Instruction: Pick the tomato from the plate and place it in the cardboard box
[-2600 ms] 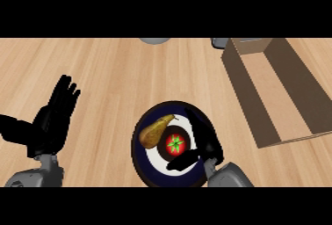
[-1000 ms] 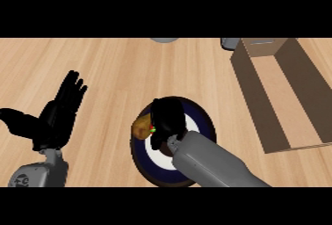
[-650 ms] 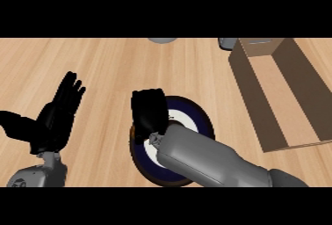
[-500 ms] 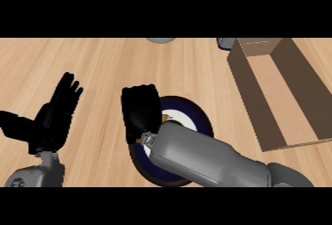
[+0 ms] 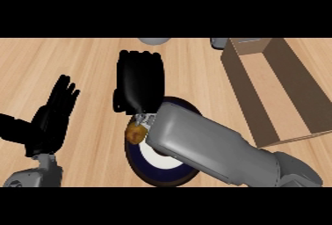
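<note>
My right hand [image 5: 137, 83], fingers straight and holding nothing, hovers upper centre beyond the plate [image 5: 144, 163]; my forearm hides the tomato, so I risk grabbing blind.

Just a light wood counter [image 5: 84, 59] here, plank grain running side to side, evenly lit. Up at the far edge sit a grey rounded thing [image 5: 154, 40] and another grey object [image 5: 218, 42], both cut off.

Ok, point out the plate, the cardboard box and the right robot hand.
plate [image 5: 156, 175]: head view, on its dark rim at the lower left.
cardboard box [image 5: 285, 94]: head view, on its inner floor.
right robot hand [image 5: 137, 85]: head view, on the back of the hand, fingers straight.
</note>
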